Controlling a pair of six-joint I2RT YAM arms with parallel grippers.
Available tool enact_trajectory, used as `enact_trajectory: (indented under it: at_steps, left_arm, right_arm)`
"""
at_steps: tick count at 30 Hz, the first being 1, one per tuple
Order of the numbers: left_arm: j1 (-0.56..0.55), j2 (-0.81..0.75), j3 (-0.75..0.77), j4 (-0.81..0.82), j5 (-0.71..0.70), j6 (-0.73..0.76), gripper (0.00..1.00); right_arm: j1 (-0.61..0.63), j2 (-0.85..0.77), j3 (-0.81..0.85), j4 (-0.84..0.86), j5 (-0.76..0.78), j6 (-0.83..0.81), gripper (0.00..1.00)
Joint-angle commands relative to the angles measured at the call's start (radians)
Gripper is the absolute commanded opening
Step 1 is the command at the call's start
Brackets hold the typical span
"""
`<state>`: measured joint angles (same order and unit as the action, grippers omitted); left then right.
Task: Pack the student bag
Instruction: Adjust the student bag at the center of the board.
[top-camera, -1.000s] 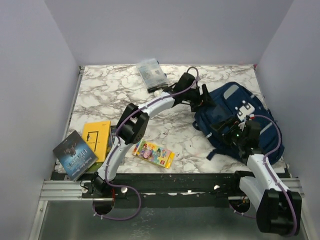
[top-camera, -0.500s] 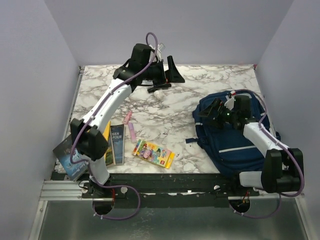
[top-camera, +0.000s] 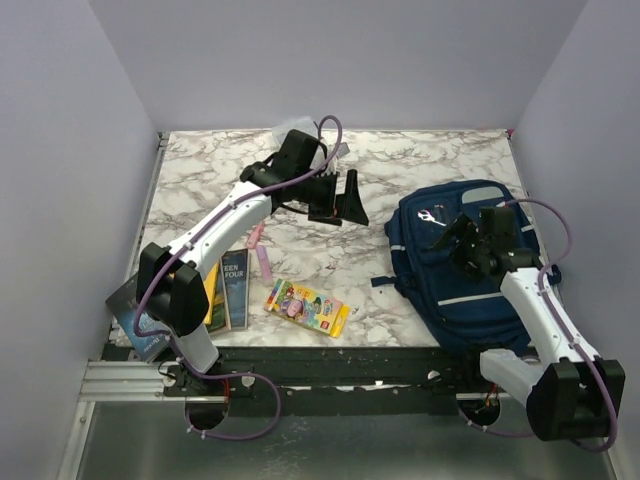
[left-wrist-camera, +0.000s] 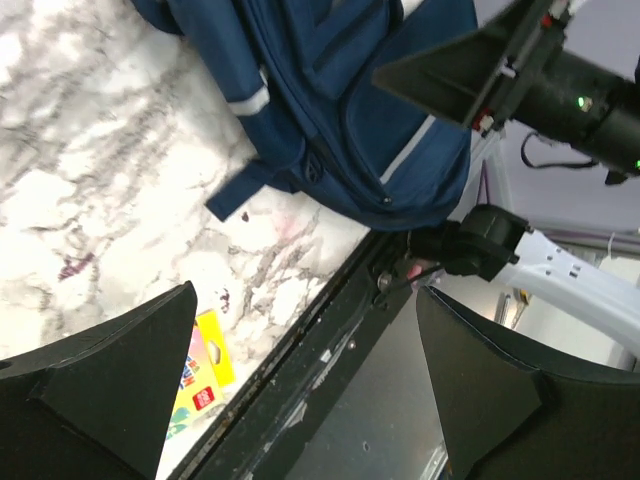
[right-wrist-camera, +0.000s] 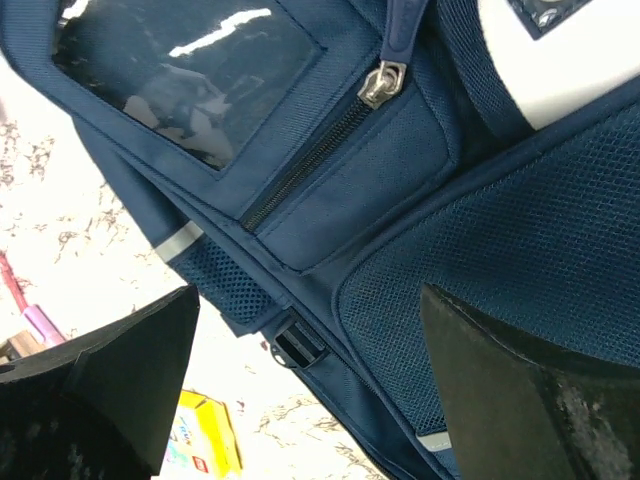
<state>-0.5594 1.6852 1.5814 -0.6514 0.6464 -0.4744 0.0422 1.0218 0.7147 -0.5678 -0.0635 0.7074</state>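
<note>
Closest to me, at the table's (top-camera: 430, 155) near left corner, I see a dark book (top-camera: 135, 318) and a blue book (top-camera: 236, 288) lying flat, partly hidden by the left arm. A colourful box (top-camera: 307, 307) sits just to their right. The student bag (top-camera: 445, 295) lies flat on the right side of the marble, front pockets up, one strap trailing toward the box. My right gripper (right-wrist-camera: 308, 298) hovers over the bag's zipped front pocket with its fingers spread and nothing between them. A pink marker (top-camera: 262, 262) lies beyond the blue book. Farther in, mid-table, the left gripper (top-camera: 342, 200) hangs above bare marble, fingers wide apart and empty, well apart from the bag
</note>
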Motion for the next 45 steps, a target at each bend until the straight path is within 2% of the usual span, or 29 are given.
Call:
enact_trajectory:
  at_steps: [1, 5, 8, 10, 13, 17, 20, 23, 25, 28, 31, 32, 35, 37, 40, 43, 45]
  left_arm:
    - [-0.063, -0.026, 0.006, -0.011, 0.047, 0.026, 0.93]
    - [-0.071, -0.032, 0.002, -0.015, 0.009, 0.043, 0.92]
    - [-0.063, -0.056, 0.014, -0.037, -0.026, 0.058, 0.93]
    - [-0.056, -0.034, 0.014, -0.040, -0.039, 0.066, 0.92]
    - [-0.050, -0.034, 0.020, -0.056, -0.091, 0.083, 0.92]
    - [-0.044, -0.023, 0.029, -0.074, -0.126, 0.096, 0.92]
    - [-0.043, -0.020, 0.033, -0.076, -0.111, 0.093, 0.92]
    - [-0.043, -0.017, 0.033, -0.074, -0.082, 0.083, 0.92]
    - [-0.045, -0.011, 0.029, -0.068, -0.065, 0.074, 0.92]
    - [-0.045, -0.002, 0.025, -0.058, -0.040, 0.061, 0.92]
    - [-0.051, -0.002, 0.015, -0.044, -0.024, 0.051, 0.92]
    - [-0.054, -0.002, 0.010, -0.041, -0.028, 0.051, 0.92]
    - [-0.060, 0.001, 0.007, -0.039, -0.040, 0.048, 0.92]
    - [-0.059, -0.006, 0.000, -0.033, -0.055, 0.042, 0.92]
    - [-0.060, -0.021, -0.018, -0.019, -0.078, 0.036, 0.92]
    - [-0.059, -0.018, -0.019, -0.016, -0.083, 0.036, 0.92]
    - [-0.059, -0.012, -0.021, -0.016, -0.091, 0.037, 0.92]
  right_arm:
    - [0.008, 0.073, -0.050, 0.042, -0.037, 0.057, 0.94]
    - [0.082, 0.219, -0.081, 0.307, -0.159, 0.122, 0.94]
    - [0.161, 0.402, 0.054, 0.402, -0.159, 0.140, 0.94]
    - [0.185, 0.531, 0.145, 0.471, -0.238, 0.181, 0.94]
    - [0.216, 0.619, 0.254, 0.518, -0.322, 0.241, 0.94]
    - [0.217, 0.553, 0.292, 0.410, -0.207, 0.205, 0.94]
    - [0.213, 0.477, 0.287, 0.285, -0.068, 0.093, 0.95]
    - [0.190, 0.404, 0.249, 0.185, 0.084, 0.000, 0.96]
    - [0.136, 0.354, 0.195, 0.164, 0.121, -0.037, 0.96]
    - [0.051, 0.292, 0.112, 0.186, 0.076, -0.056, 0.96]
    - [0.033, 0.294, 0.077, 0.195, 0.070, -0.057, 0.95]
    - [0.033, 0.307, 0.075, 0.181, 0.020, -0.055, 0.94]
    - [0.056, 0.314, 0.002, 0.264, -0.165, 0.010, 0.87]
    - [0.122, 0.299, -0.045, 0.340, -0.230, 0.071, 0.86]
    - [0.215, 0.273, -0.029, 0.341, -0.237, 0.110, 0.86]
    - [0.225, 0.223, -0.017, 0.326, -0.272, 0.098, 0.87]
    - [0.223, 0.199, 0.016, 0.255, -0.191, 0.050, 0.88]
